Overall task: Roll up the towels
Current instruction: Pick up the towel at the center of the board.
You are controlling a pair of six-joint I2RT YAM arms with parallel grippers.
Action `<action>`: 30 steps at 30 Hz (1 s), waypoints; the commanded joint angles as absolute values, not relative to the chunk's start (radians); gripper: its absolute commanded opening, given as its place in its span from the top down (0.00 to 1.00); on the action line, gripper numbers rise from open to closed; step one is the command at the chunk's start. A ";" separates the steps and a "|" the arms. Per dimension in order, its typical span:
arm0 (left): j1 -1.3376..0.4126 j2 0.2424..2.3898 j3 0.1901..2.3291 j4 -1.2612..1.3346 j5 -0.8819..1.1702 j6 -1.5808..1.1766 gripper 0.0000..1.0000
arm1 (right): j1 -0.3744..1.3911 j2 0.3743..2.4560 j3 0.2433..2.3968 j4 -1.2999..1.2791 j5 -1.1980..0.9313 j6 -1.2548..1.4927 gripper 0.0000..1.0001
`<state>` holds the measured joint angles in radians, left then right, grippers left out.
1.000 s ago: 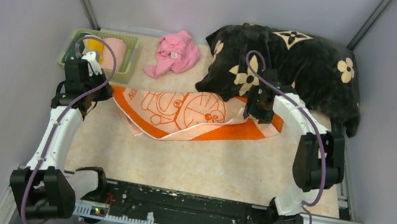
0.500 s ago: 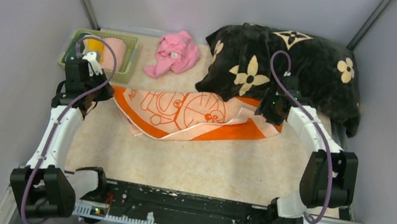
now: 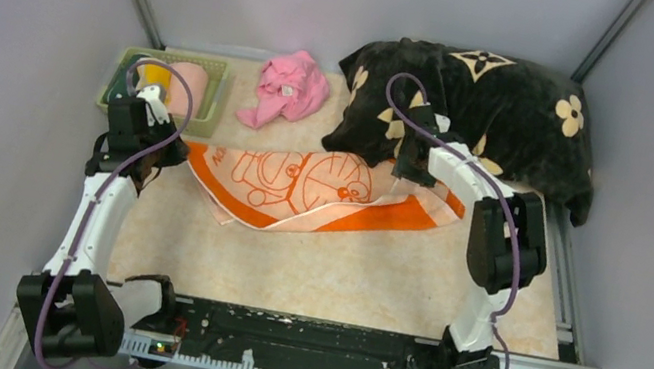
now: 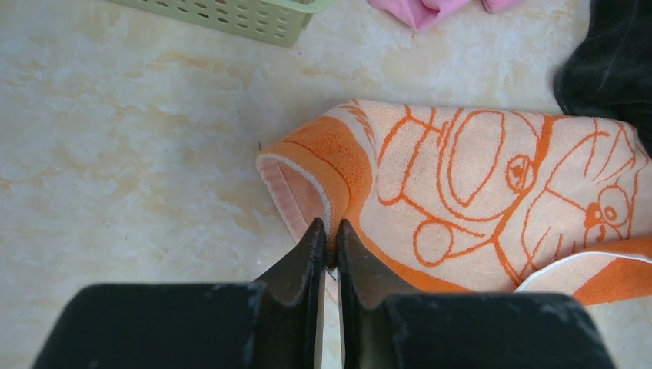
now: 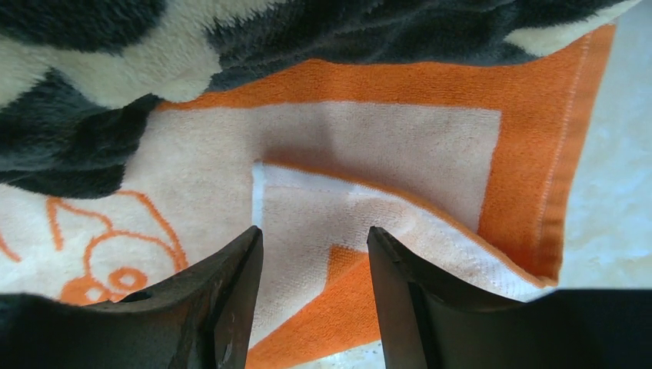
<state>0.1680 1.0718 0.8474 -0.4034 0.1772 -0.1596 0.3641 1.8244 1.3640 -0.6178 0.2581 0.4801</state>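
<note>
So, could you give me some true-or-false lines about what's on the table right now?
1. The right gripper is open above the towel. True.
2. The pink cloth lies in the basket. False: it lies on the table beside it.
3. The blanket covers part of the towel's far edge. True.
4. The towel is rolled up. False: it lies spread out, one corner folded over.
5. The left gripper is wide open. False: it is shut on the towel's end.
</note>
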 commanded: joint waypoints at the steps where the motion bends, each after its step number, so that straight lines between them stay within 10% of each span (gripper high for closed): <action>1: 0.167 1.078 0.848 -0.393 0.200 -0.155 0.86 | 0.415 1.871 1.457 -0.647 0.450 0.514 0.47; 30: 0.167 1.081 0.850 -0.399 0.219 -0.161 0.86 | 0.538 2.093 1.514 -0.579 0.733 0.659 0.61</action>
